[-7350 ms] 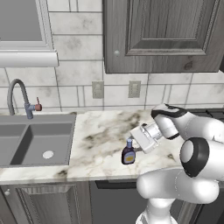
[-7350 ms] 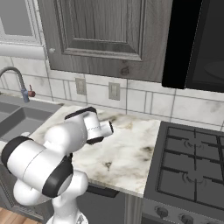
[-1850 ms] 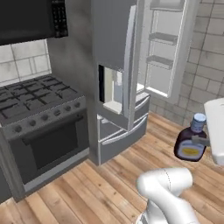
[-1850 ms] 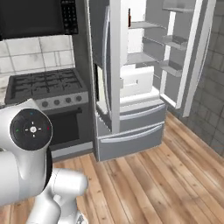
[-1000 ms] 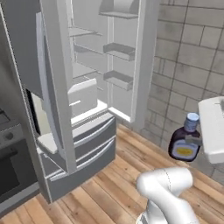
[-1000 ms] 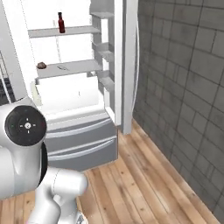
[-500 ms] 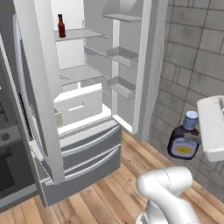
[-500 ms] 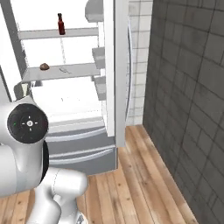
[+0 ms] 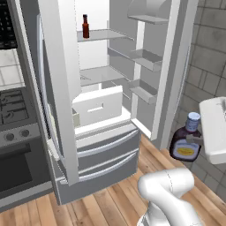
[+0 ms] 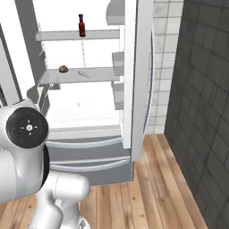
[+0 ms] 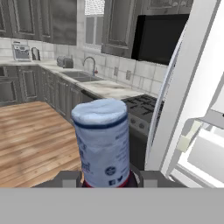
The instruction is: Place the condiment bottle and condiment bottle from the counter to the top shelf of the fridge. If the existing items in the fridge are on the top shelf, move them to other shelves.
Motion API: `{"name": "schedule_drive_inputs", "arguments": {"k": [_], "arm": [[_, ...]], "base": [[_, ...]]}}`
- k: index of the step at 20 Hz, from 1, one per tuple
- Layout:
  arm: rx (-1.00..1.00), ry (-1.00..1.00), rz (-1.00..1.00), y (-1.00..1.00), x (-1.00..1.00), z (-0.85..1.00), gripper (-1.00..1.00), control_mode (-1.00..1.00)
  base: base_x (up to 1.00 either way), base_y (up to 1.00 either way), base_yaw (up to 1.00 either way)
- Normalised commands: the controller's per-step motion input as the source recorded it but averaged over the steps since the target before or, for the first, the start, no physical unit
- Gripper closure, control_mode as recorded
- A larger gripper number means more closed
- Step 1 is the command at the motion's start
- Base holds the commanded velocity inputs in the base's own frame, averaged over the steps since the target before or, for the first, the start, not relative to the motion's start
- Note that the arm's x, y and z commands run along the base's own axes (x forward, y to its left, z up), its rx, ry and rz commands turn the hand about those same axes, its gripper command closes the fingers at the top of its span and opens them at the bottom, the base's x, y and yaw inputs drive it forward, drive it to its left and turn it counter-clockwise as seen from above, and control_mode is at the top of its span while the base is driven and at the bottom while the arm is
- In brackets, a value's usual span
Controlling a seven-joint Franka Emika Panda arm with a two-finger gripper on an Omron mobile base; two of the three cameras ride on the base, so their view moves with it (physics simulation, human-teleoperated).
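A condiment bottle (image 9: 187, 144) rides pinched in the gripper (image 11: 106, 177) — blue cap up — beside the open fridge (image 9: 110, 101). A dark red bottle (image 9: 85, 27) stands on its top shelf (image 9: 103, 34).

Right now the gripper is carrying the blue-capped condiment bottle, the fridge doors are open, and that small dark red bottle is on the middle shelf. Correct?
Not quite. The small dark red bottle stands on the top shelf, as the right base view shows; the middle shelf is the one below it. The rest holds: the gripper is closed on the blue-capped condiment bottle and the fridge doors are open.
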Motion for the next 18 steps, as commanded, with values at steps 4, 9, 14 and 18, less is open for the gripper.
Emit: {"name": "schedule_drive_inputs", "arguments": {"k": [4, 9, 14, 18], "arm": [[0.0, 0.0, 0.0, 0.0, 0.0, 0.0, 1.0, 1.0], [0.0, 0.0, 0.0, 0.0, 0.0, 0.0, 1.0, 1.0], [0.0, 0.0, 0.0, 0.0, 0.0, 0.0, 1.0, 1.0], [0.0, 0.0, 0.0, 0.0, 0.0, 0.0, 1.0, 1.0]], "base": [[0.72, 0.0, 0.21], [0.82, -0.08, 0.23], [0.43, -0.4, 0.34], [0.2, -0.5, 0.27]]}}
